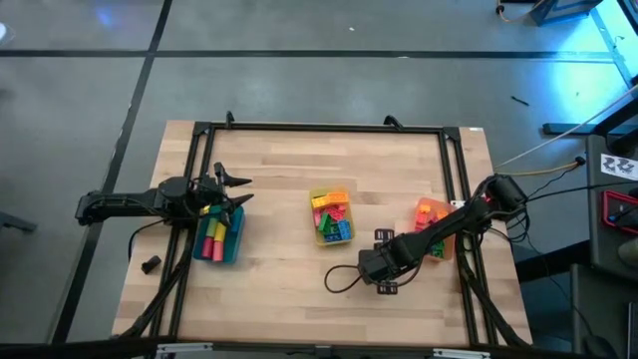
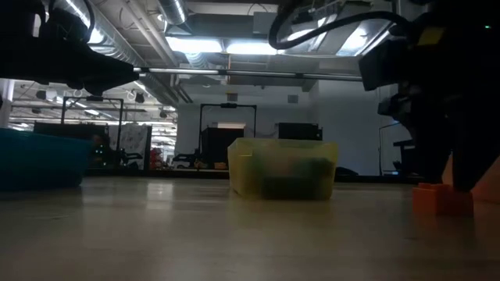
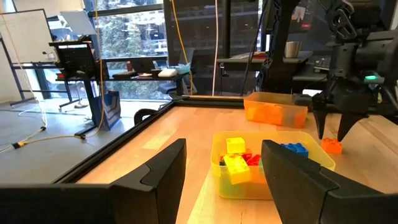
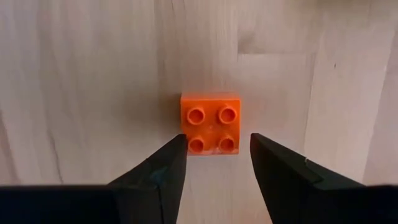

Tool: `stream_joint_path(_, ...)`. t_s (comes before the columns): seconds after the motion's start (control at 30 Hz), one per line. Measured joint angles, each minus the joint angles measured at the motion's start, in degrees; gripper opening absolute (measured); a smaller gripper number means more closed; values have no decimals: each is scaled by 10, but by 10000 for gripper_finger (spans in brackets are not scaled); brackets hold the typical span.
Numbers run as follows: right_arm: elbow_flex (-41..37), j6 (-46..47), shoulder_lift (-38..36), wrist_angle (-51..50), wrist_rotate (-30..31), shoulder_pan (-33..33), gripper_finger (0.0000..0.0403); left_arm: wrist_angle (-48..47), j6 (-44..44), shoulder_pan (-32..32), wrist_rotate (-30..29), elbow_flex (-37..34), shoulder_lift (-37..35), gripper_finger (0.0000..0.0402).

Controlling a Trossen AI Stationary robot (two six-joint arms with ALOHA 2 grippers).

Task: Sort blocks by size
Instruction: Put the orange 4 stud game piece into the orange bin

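Your wooden table [image 1: 289,259] carries three bins, and no brand, label or readable writing shows on any of them or on the bricks. The blue bin [image 1: 221,237] sits toward the left side with pink, yellow and red blocks [image 1: 211,239] inside. The yellow bin [image 1: 332,217] stands near the middle of the table, holding a mix of yellow, red, green and blue bricks [image 3: 239,163]. The orange bin [image 1: 435,227] lies toward the right edge, partly under the right arm, with orange pieces in it.

Your left gripper [image 1: 236,189] hangs over the far end of the blue bin, its fingers [image 3: 158,177] spread wide and nothing between them.

Your right gripper [image 4: 213,163] points straight down at the bare tabletop between the yellow and orange bins. Its fingers [image 4: 155,174] stand apart on either side of one small orange four-stud brick [image 4: 211,124], which rests flat on the wood. They are not clamped on it; the brick lies just past the fingertips, free on the table.
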Motion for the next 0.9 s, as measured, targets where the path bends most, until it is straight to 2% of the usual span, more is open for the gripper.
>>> stream_joint_path(0.9,4,13,6,1,-11,0,180,0,0,0,0,0,0,194)
